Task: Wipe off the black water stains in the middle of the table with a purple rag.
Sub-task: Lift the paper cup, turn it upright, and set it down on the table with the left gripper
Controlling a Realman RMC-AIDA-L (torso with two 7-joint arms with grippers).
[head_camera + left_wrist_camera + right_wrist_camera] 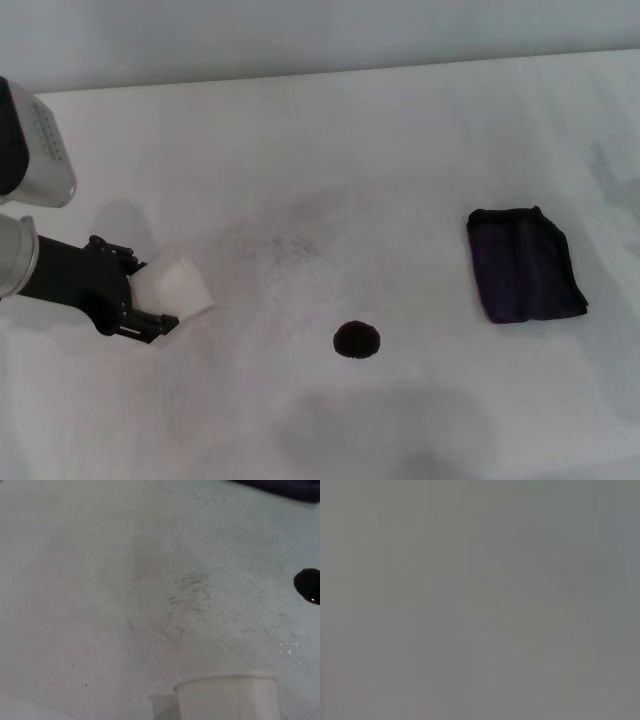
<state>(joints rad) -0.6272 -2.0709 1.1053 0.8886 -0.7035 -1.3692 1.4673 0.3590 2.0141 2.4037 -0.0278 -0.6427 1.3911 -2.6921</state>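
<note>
nothing is wiped yet. nearest the robot, the black water stains sit as one round dark blot in the middle of the table, whole and wet. a bit farther, on the left, the left gripper has its open fingers just closing around a white paper cup, well apart from the blot. on the right, the purple rag lies folded with nothing touching it. the right gripper does not show. picking up the rag and rubbing are both left to do.
</note>
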